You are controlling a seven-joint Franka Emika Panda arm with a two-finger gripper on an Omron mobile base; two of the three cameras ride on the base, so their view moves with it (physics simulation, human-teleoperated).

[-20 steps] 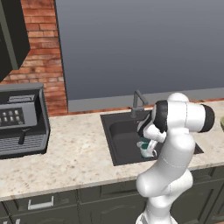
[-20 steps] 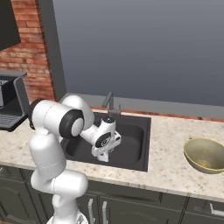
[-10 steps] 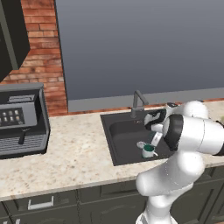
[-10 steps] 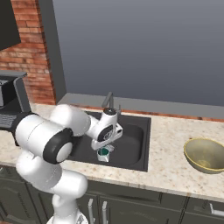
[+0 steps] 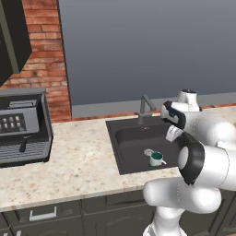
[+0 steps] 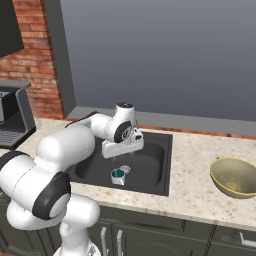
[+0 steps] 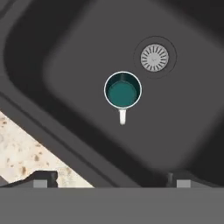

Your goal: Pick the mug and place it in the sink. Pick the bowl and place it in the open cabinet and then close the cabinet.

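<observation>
We see the mug [image 7: 123, 90] standing upright on the floor of the sink [image 7: 65, 65], its teal inside facing up at us in the hand view and its small white handle pointing toward six o'clock. The round metal drain [image 7: 154, 57] lies just beside it, at about one o'clock from the mug, and the two do not touch. In the left base view the mug [image 5: 156, 159] sits near the front middle of the sink [image 5: 126, 152], with the drain at its ten o'clock. From the right base view we find the mug [image 6: 118, 175] again on the basin floor of the sink [image 6: 150, 167].

The gripper [image 7: 111, 178] hangs above the basin with nothing between its tips; its two dark fingertips [image 7: 43, 179] stand spread wide apart at the bottom of the hand view, well clear of the mug. In the right base view the gripper [image 6: 122, 148] is above the mug, at its twelve o'clock.

The grey faucet [image 5: 144, 108] rises at the back rim of the sink. The bowl [image 6: 236, 177] rests on the speckled counter [image 6: 192, 175], at three o'clock from the sink and well apart from it. A coffee machine [image 5: 20, 126] stands on the counter [image 5: 78, 156] at nine o'clock from the basin, before a brick wall [image 5: 44, 55]. The dark cabinet [image 5: 11, 39] hangs at the upper left of that view.
</observation>
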